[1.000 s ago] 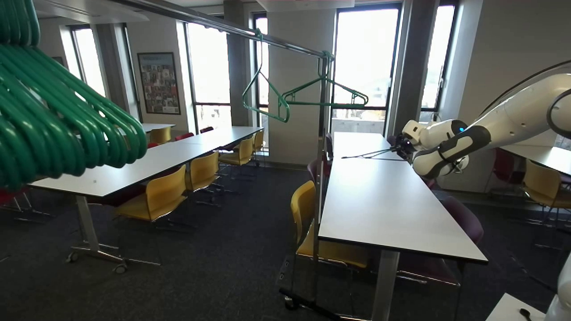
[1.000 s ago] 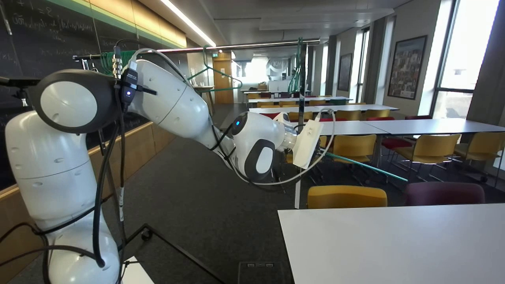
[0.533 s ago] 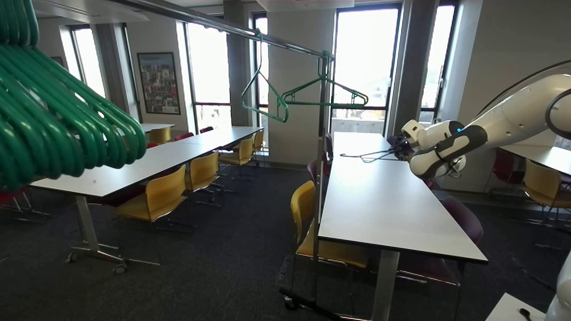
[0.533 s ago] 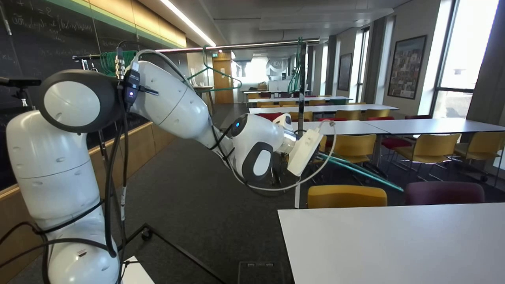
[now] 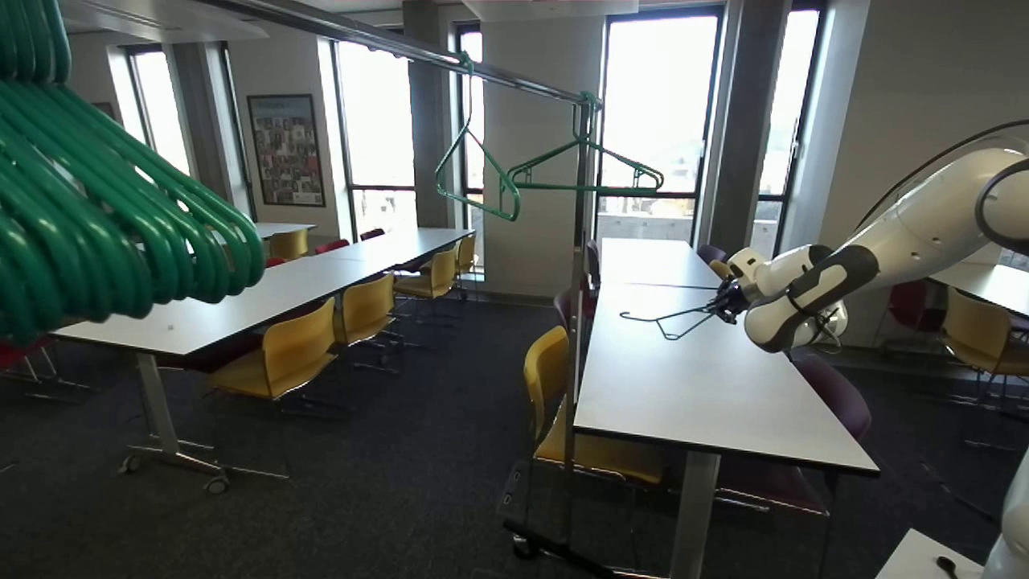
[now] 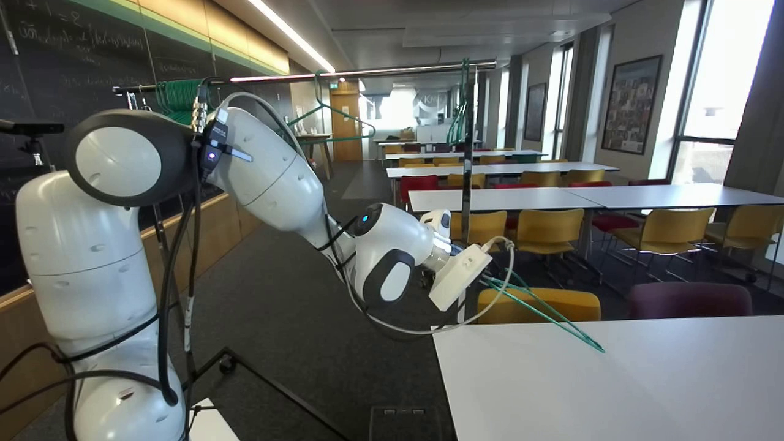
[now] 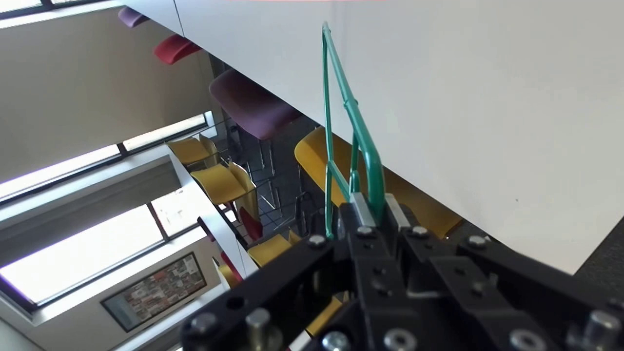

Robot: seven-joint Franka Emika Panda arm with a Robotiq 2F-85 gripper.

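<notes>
My gripper [image 7: 374,209] is shut on a green plastic hanger [image 7: 363,129], with one bar of it between the metal fingertips. The rest of the hanger reaches out ahead of the fingers over a white tabletop [image 7: 463,107]. In an exterior view the gripper [image 5: 718,305] holds the hanger [image 5: 683,311] out to the side above the long white table [image 5: 707,386]. In an exterior view the hanger [image 6: 588,340] slants down from the gripper and its far end overlaps the table [image 6: 612,392]. I cannot tell whether it touches the table.
A metal clothes rack [image 5: 522,80] stands beside the table. Two green hangers hang separately near its end, and a bunch of green hangers [image 5: 120,233] hangs close to the camera. Yellow [image 6: 539,305] and purple [image 6: 691,301] chairs line the table. More tables [image 6: 508,197] stand behind.
My arm has lowered the gripper and the hanger toward the table. The hanger now slants more steeply downward, and its far end has swung lower. The grip on it stays shut.
</notes>
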